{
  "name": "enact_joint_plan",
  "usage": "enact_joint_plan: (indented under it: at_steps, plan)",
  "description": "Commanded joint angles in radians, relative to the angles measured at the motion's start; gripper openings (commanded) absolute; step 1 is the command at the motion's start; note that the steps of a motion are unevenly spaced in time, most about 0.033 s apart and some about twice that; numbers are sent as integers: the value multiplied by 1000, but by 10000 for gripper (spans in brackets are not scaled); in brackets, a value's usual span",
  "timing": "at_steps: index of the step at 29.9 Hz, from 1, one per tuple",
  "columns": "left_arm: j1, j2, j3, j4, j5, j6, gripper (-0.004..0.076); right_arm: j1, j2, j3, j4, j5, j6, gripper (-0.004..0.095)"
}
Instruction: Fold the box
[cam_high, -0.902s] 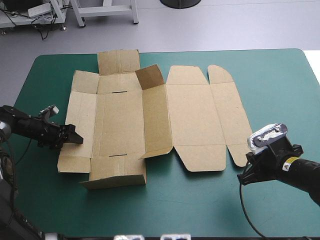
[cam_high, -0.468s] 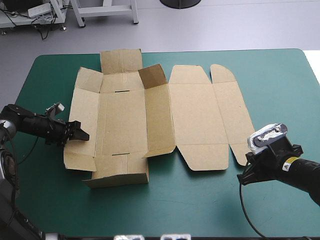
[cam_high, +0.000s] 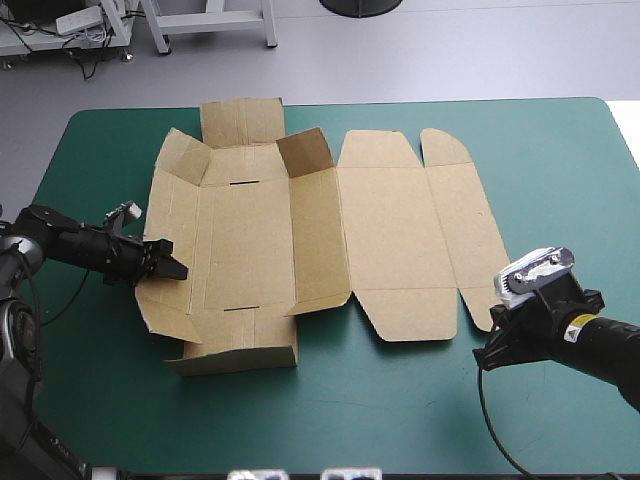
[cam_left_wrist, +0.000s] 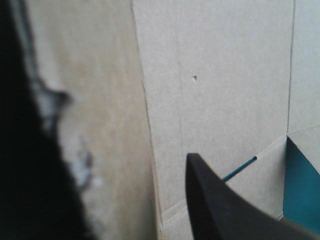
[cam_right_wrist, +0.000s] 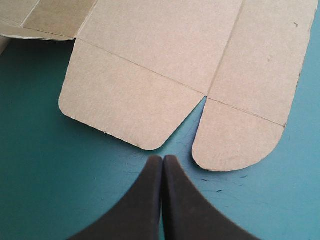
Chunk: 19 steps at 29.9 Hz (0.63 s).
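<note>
We're reading the left claw (cam_high: 168, 264) as working the left wall panel (cam_high: 165, 215) of the box (cam_high: 380, 230), which is lying across the middle of the teal-green surface (cam_high: 400, 410), mostly flat. That panel is tilting up off the surface. The black fingers are standing apart with board between them, and as far as we're seeing they're not clamping it. We're judging the step as raising this wall. It's going best if we're pushing near mid-length and hinging along the crease, so both corner flaps are coming up together and the base isn't sliding right. The near wall (cam_high: 235, 350) is sitting partly raised already, and the lid panels further right are lying flat. The right claw (cam_right_wrist: 162, 160) is fully closed on nothing, hovering just off the two rounded flaps (cam_right_wrist: 125, 105) at the near right end. We're thinking it could be pinning that end down as an anchor. The high view is giving us the whole layout and both arms, but it isn't showing the claw tips clearly. The left wrist view is showing the crease and a tuck slot (cam_left_wrist: 240, 169) up close, and the right wrist view is confirming the tips are meeting, clear of the board.
</note>
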Motion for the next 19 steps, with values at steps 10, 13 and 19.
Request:
enact_joint_plan:
  at_steps: [10,13,19]
  plan:
    - [-86,-52,-18,-63,-47,68,-8,-1,-5,-31,40,-42,-9,-18]
    - [-140,-65,-20,-19,-57,111,-10,-1,-5,-31,40,-35,-9,-18]
    - [-240,-105,-96,7,-127,138,-10,-1,-5,-31,50,-29,-9,-18]
